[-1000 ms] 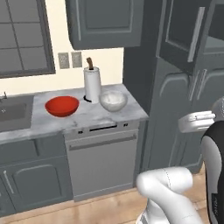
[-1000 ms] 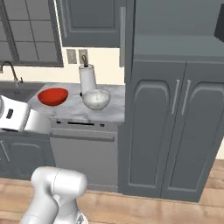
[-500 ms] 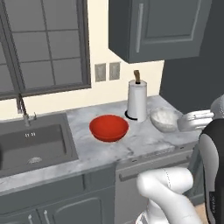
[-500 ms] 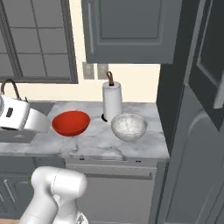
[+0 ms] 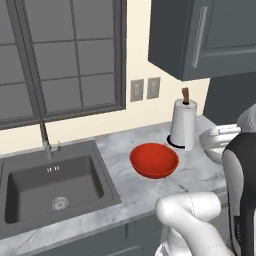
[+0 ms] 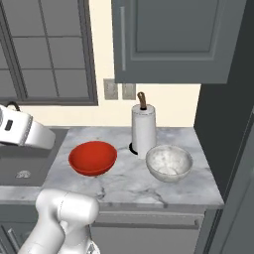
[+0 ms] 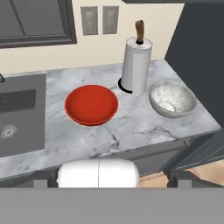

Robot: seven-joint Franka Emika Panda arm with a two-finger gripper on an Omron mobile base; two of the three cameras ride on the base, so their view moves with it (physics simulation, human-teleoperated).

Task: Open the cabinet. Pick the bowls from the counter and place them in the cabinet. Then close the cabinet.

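Observation:
Two bowls sit on the white marble counter (image 7: 131,127). The glossy red bowl (image 7: 91,105) (image 6: 93,158) (image 5: 154,160) is in the middle. The speckled marbled bowl (image 7: 171,98) (image 6: 169,162) is at the right end. My gripper (image 7: 108,180) hangs in front of the counter's front edge, above and short of both bowls. Its tips stand far apart at the bottom of the hand view, open and empty. The tall dark unit (image 6: 222,99) holding the cabinet rises right of the counter. A grey door panel (image 6: 246,163) juts in at the far right; I cannot tell which door it is.
A white paper-towel roll (image 7: 137,65) (image 6: 144,130) stands on a dark base behind and between the bowls. A dark sink (image 5: 52,187) with a tap (image 5: 46,140) lies to the left. A grey wall cabinet (image 6: 163,39) hangs above the counter. My arm hides the counter's right end in the left base view.
The base has driven left and closer, so both base views shifted: the sink and window came in and the bowls look larger. The bowls themselves have not moved. The gripper stays open.

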